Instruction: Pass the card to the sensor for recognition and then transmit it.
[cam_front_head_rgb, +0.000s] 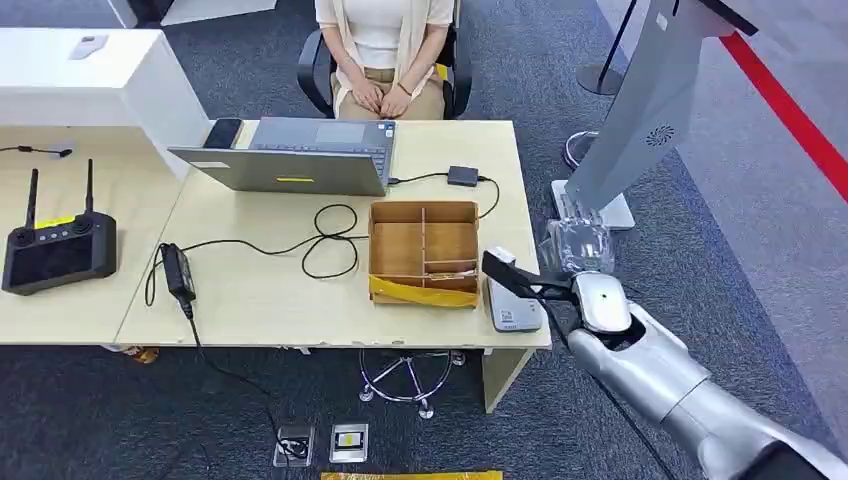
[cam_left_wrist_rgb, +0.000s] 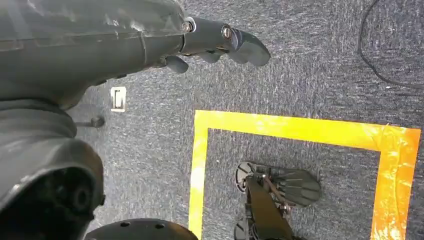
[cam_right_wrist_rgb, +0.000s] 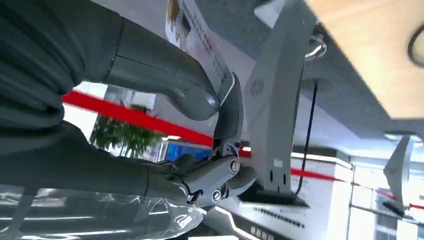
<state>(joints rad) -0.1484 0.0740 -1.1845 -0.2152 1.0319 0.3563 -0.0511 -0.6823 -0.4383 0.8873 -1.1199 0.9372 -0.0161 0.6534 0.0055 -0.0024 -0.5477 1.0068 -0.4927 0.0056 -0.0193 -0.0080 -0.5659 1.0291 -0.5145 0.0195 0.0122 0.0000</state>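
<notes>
From the head, the right robot hand (cam_front_head_rgb: 585, 290) pinches a dark card (cam_front_head_rgb: 507, 272) just over the grey sensor (cam_front_head_rgb: 512, 308) at the counter (cam_front_head_rgb: 260, 290) edge. I think this is the scan step; next, hand it on.

Its wrist view shows the fingers (cam_right_wrist_rgb: 227, 117) pinching the card's thin edge.

The left robot hand (cam_left_wrist_rgb: 215, 42) hangs by the floor, fingers curled, holding nothing.

Pale wooden table (cam_front_head_rgb: 260, 290) carries a laptop (cam_front_head_rgb: 290, 155) far, divided cardboard box (cam_front_head_rgb: 423, 250) right, grey sensor (cam_front_head_rgb: 512, 305) at the near-right corner.
</notes>
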